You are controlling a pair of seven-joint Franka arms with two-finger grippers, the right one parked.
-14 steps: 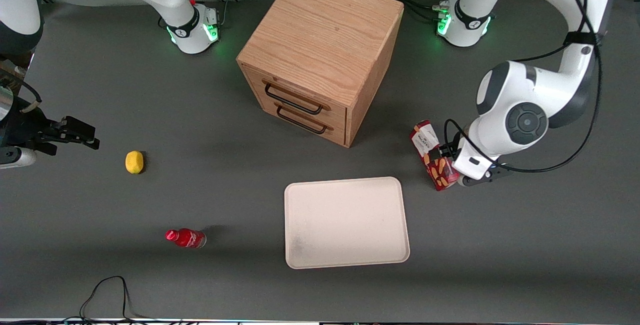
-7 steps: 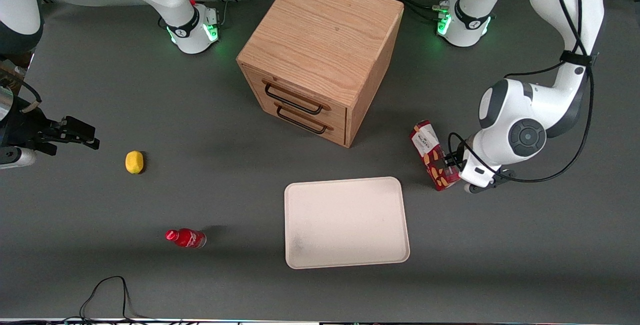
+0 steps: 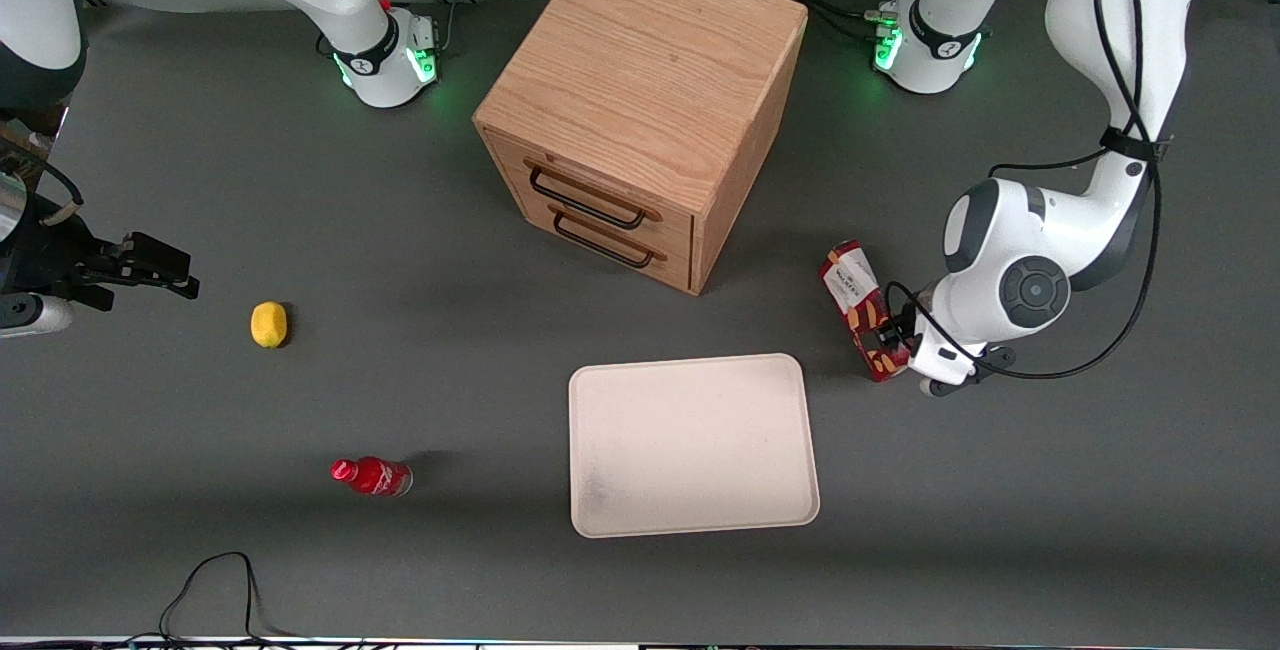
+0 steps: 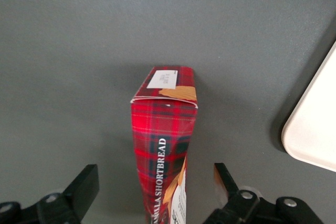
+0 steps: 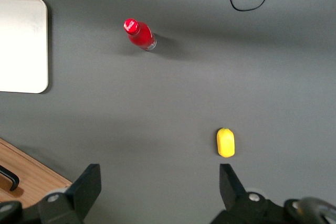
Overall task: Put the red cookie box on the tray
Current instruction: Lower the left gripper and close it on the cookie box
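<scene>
Pincer (image 4: 152, 192) of the working arm is lowered around the red cookie box (image 3: 866, 314), fingers (image 4: 83, 187) spread wide with clear gaps on both sides of the carton, so nothing is gripped yet. The box stands on the dark grey table (image 3: 400, 570), toward the working arm's end, just off one corner of the tray (image 3: 690, 445) and apart from it. Its plaid side with white lettering faces the wrist camera, and a white label shows on the end away from the pincer. The tray is a bare cream rectangle nearer the front edge of the table than the oak drawer cabinet (image 3: 640, 110).

Toward the parked arm's end lie a small yellow fruit, perhaps a lemon (image 3: 268, 324), and a small red bottle (image 3: 372, 476).

The step in hand looks like the grasp itself: the pincer is in position astride the box. The next move probably calls for closing the fingers squarely on the carton's long sides, gently enough not to crush the cardboard, then lifting and carrying it the short way to the tray.
</scene>
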